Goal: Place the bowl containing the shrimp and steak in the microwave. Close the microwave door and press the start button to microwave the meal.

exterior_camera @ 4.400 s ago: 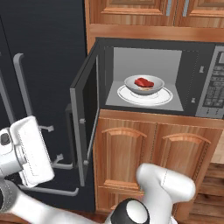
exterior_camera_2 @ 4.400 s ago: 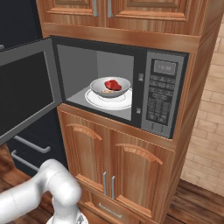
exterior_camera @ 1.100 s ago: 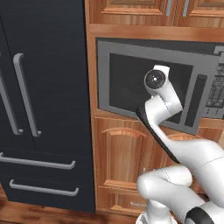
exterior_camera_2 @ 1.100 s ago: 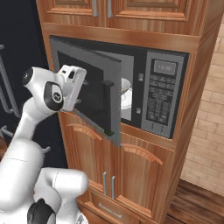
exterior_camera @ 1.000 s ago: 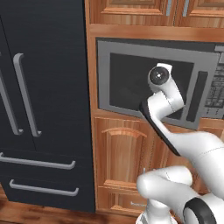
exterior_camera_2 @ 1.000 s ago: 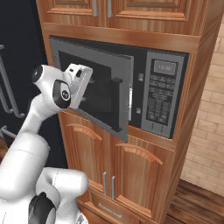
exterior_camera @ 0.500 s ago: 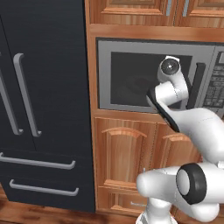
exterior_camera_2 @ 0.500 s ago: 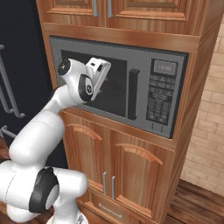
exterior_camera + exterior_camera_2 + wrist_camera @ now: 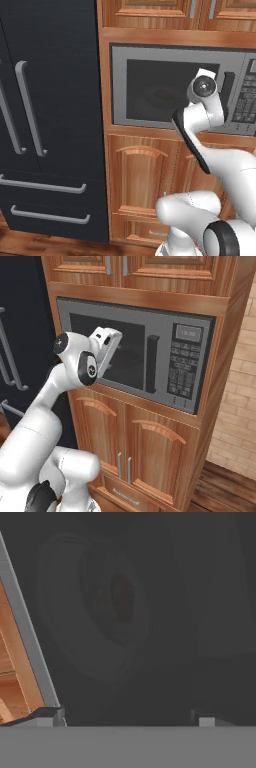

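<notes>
We see the arm raised and bent at the elbow, its hand pressed close against the microwave door (image 9: 115,351). The microwave (image 9: 175,90) sits directly ahead of the gripper (image 9: 127,719), its keypad panel (image 9: 182,368) and dark bar handle (image 9: 151,363) to the gripper's right. The door is shut flush. Through its dark glass we make out the bowl (image 9: 107,612) and the steak (image 9: 122,597) faintly. The jaws stand wide apart and grip nothing.
</notes>
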